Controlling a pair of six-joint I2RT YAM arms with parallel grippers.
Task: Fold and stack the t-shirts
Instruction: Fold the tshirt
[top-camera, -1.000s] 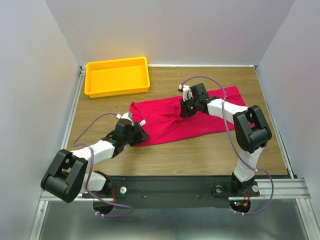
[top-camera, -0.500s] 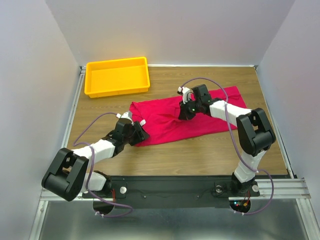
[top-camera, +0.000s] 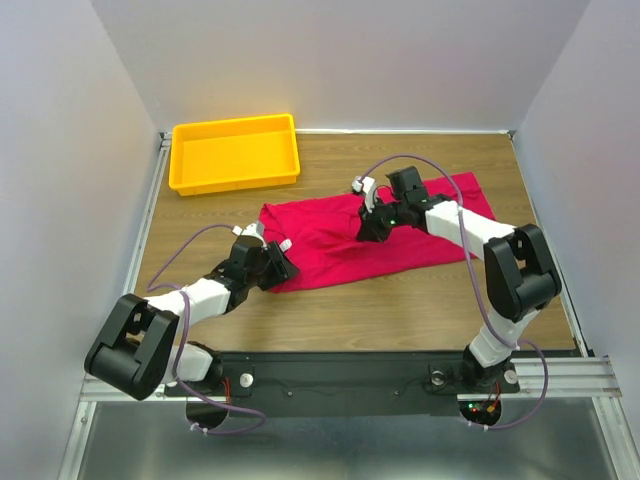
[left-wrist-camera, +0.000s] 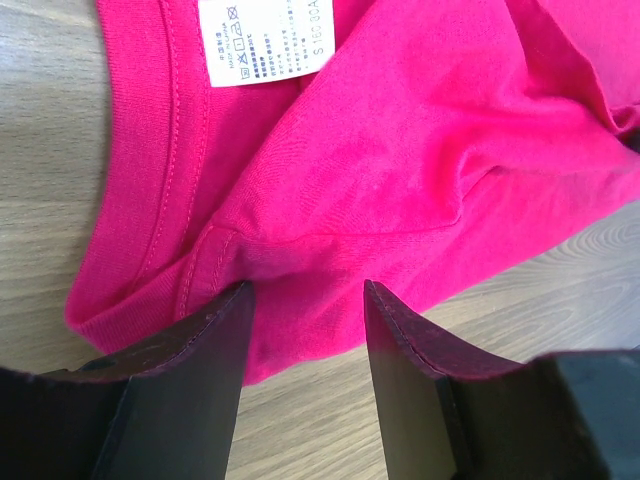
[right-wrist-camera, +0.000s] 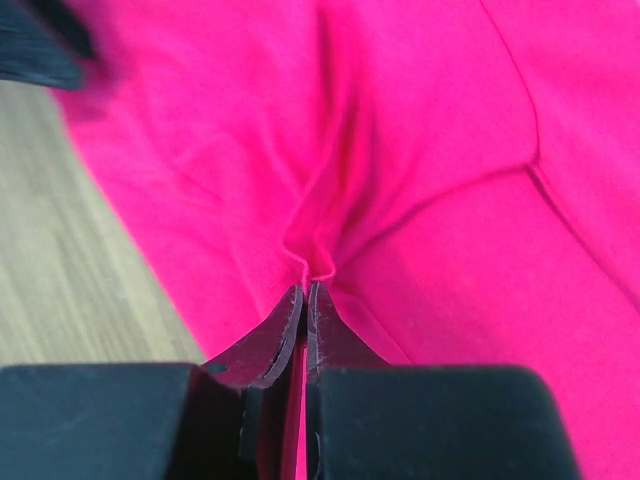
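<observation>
One crimson-pink t-shirt (top-camera: 340, 235) lies partly folded across the middle of the table. In the left wrist view its white neck label (left-wrist-camera: 262, 42) and collar show. My left gripper (top-camera: 283, 262) is open at the shirt's near-left corner, its jaws (left-wrist-camera: 305, 290) astride the cloth edge and not closed on it. My right gripper (top-camera: 371, 226) is shut on a pinched ridge of the t-shirt (right-wrist-camera: 420, 150) near its middle, with the fold gathered at the fingertips (right-wrist-camera: 305, 290).
A yellow plastic tray (top-camera: 236, 152) stands at the back left, with nothing in it. Bare wooden table (top-camera: 400, 300) lies in front of the shirt. Grey walls close in the left, back and right sides.
My right gripper has risen slightly with the pinched cloth. My left gripper has barely moved.
</observation>
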